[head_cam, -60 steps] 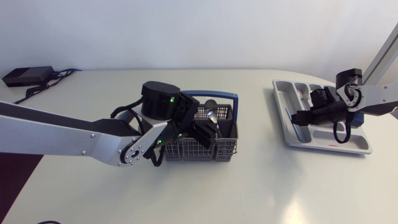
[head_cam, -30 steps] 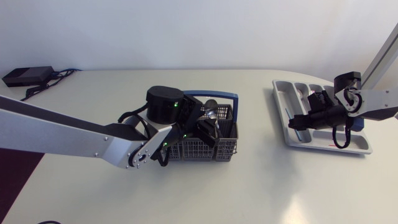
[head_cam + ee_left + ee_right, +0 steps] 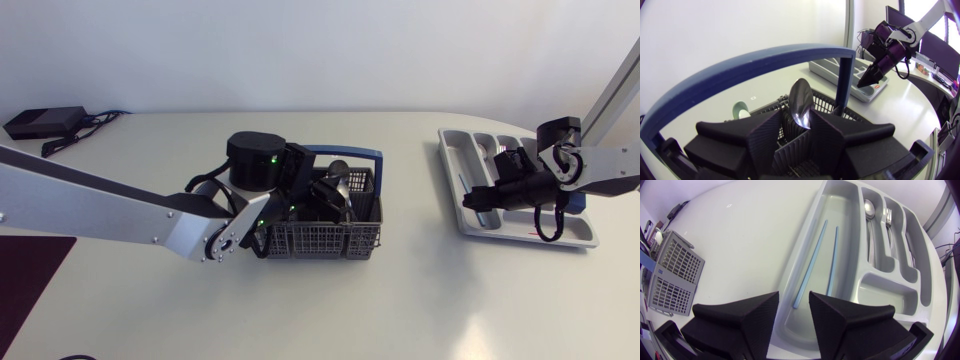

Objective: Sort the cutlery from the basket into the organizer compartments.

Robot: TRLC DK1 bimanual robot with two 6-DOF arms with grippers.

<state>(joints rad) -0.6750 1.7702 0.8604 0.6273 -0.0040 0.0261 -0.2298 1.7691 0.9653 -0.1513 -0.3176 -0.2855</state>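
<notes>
The grey cutlery basket (image 3: 330, 240) with its blue handle (image 3: 740, 65) stands mid-table. My left gripper (image 3: 325, 200) is down inside it, partly open around a metal spoon (image 3: 801, 102) whose bowl sticks up between the fingers (image 3: 765, 137). A pale green utensil (image 3: 740, 109) stands beside them in the basket. The grey organizer (image 3: 575, 232) lies at the right. My right gripper (image 3: 470, 200) hovers open over its long left compartment (image 3: 850, 280), which holds two blue chopsticks (image 3: 812, 262). A spoon (image 3: 869, 210) and a fork (image 3: 887, 215) lie in narrower compartments.
A black power adapter (image 3: 45, 122) with cables lies at the table's back left corner. Bare table stretches between the basket (image 3: 670, 275) and the organizer (image 3: 832, 67), and along the front edge.
My left gripper has shifted slightly at the basket and its fingers have drawn closer together around the spoon. My right gripper has shifted slightly over the organizer's left side.
</notes>
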